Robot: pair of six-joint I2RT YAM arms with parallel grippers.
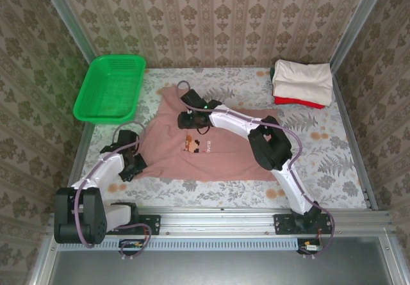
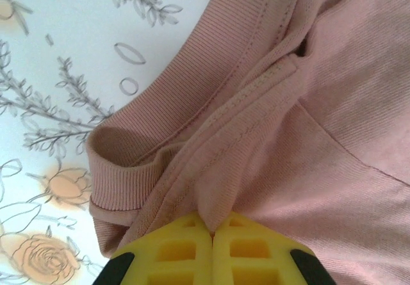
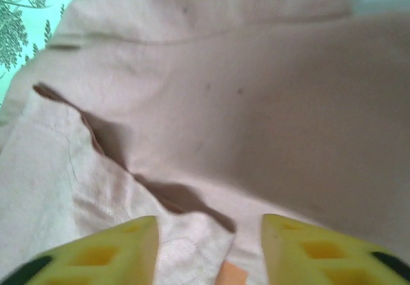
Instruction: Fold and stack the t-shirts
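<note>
The dusty-pink t-shirt [image 1: 218,160] lies spread on the table, its pixel print [image 1: 194,145] facing up. At its lower left corner my left gripper [image 1: 132,164] is shut on a pinch of the pink fabric. The left wrist view shows the pink t-shirt [image 2: 320,131] with its ribbed collar [image 2: 122,176] beside my left gripper [image 2: 212,231]. Over the shirt's upper middle my right gripper [image 1: 190,116] stands open. In the right wrist view my right gripper [image 3: 209,234] hovers just above a folded flap of the shirt [image 3: 243,105], nothing held. A cream folded shirt [image 1: 302,79] rests on a red one [image 1: 298,100] at the back right.
A green mesh basket [image 1: 110,88] sits at the back left, just off the shirt. The floral tablecloth [image 1: 333,157] shows bare to the right of the shirt. Patterned walls close in on three sides, and a metal rail [image 1: 218,218] runs along the near edge.
</note>
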